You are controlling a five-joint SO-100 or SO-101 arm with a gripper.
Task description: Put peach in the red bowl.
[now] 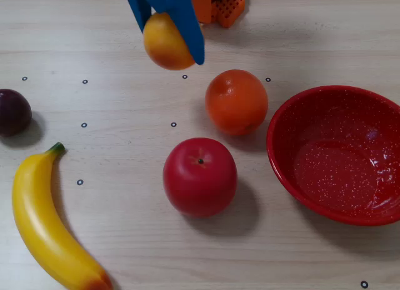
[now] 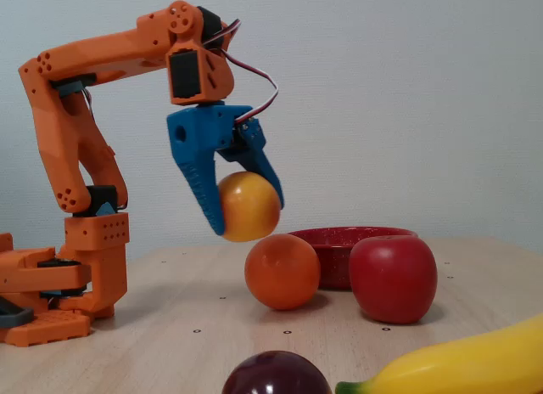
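In both fixed views the gripper (image 2: 246,220) is pinching the peach (image 2: 248,206) between its blue fingers (image 1: 189,27), holding it in the air above the table (image 1: 312,27), up and to the left of the orange (image 2: 282,272). The peach is round, showing no long axis or clear pointing direction. The red bowl (image 1: 337,154) is sitting well apart at the right of the downward-looking view, beyond the orange and the apple (image 1: 200,176).
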